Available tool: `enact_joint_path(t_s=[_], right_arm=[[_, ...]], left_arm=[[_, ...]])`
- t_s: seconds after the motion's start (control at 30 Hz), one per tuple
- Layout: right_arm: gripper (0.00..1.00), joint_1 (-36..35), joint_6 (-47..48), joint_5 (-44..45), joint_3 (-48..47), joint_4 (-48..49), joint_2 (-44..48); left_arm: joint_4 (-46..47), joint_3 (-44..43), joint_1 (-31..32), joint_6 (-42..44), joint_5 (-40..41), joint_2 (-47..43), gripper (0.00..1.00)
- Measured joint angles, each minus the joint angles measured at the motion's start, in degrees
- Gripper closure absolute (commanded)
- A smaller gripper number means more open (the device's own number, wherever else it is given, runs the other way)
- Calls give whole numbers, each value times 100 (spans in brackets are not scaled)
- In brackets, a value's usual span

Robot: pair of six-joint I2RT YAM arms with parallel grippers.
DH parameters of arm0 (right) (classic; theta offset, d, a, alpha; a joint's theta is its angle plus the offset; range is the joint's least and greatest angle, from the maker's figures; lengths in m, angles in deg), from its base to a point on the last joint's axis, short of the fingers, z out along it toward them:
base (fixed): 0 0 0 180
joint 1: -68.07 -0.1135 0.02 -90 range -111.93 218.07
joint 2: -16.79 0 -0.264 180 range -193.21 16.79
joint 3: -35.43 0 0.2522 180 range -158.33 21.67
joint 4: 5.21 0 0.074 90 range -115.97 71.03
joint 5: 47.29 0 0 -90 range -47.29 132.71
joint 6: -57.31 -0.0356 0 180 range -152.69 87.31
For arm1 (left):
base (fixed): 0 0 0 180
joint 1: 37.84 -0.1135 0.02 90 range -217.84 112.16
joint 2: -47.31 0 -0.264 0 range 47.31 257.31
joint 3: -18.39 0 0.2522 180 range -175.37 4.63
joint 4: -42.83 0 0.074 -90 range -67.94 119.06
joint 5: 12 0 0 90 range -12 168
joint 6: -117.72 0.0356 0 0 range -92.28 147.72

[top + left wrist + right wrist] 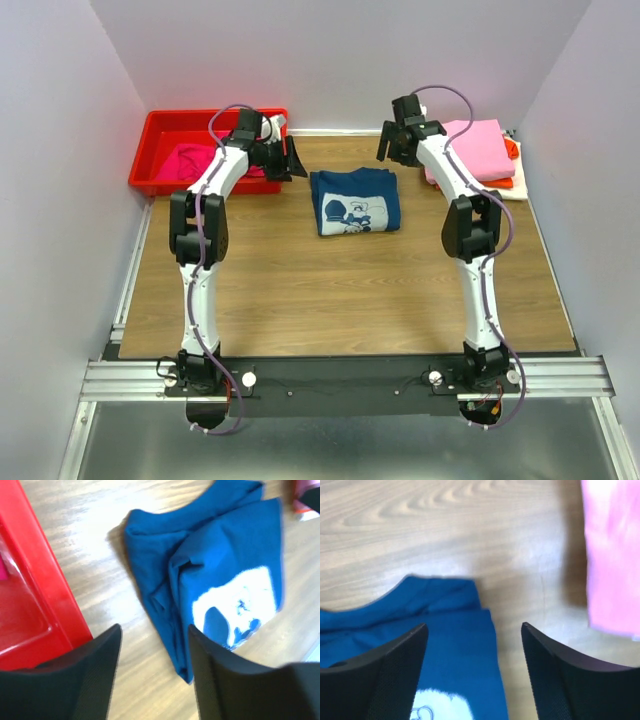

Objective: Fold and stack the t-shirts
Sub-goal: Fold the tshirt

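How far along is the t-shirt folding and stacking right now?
Done: a folded light pink t-shirt tops an orange one and a cream one, stacked far right on the wooden table. In hand: the dark navy printed t-shirt lies folded mid-table, both arms' jaws open near it, holding nothing. Left: stacking it, then folding the magenta t-shirt lying in the red plastic bin.

On my left wrist feed, the left gripper (154, 630) sits at the bottom of the frame, fingers spread with nothing between them. The folded navy t-shirt (210, 570) lies centre-right on the wooden table (90, 525), white print up. The red bin (45, 590) runs down the left edge.
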Motion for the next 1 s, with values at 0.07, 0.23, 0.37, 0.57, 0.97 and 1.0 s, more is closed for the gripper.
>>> enact_joint_path(t_s=[0.07, 0.23, 0.37, 0.57, 0.97, 1.0], right_arm=[[11, 98, 72, -195, -188, 35, -111], [10, 286, 181, -643, 35, 243, 7], [10, 299, 306, -935, 992, 446, 446], [10, 315, 378, -1467, 2116, 586, 1067], [10, 479, 389, -2302, 3163, 1108, 1759], [10, 485, 389, -2352, 3195, 1141, 1759]], left_arm=[[22, -28, -52, -105, -103, -24, 32], [601, 249, -70, -166, -125, -168, 32], [820, 813, 9, -170, -181, -378, 32], [1099, 1226, 313, -184, -345, -420, 30], [1561, 1115, 503, -275, -472, -365, 29], [1556, 1051, 503, -275, -426, -328, 29]])
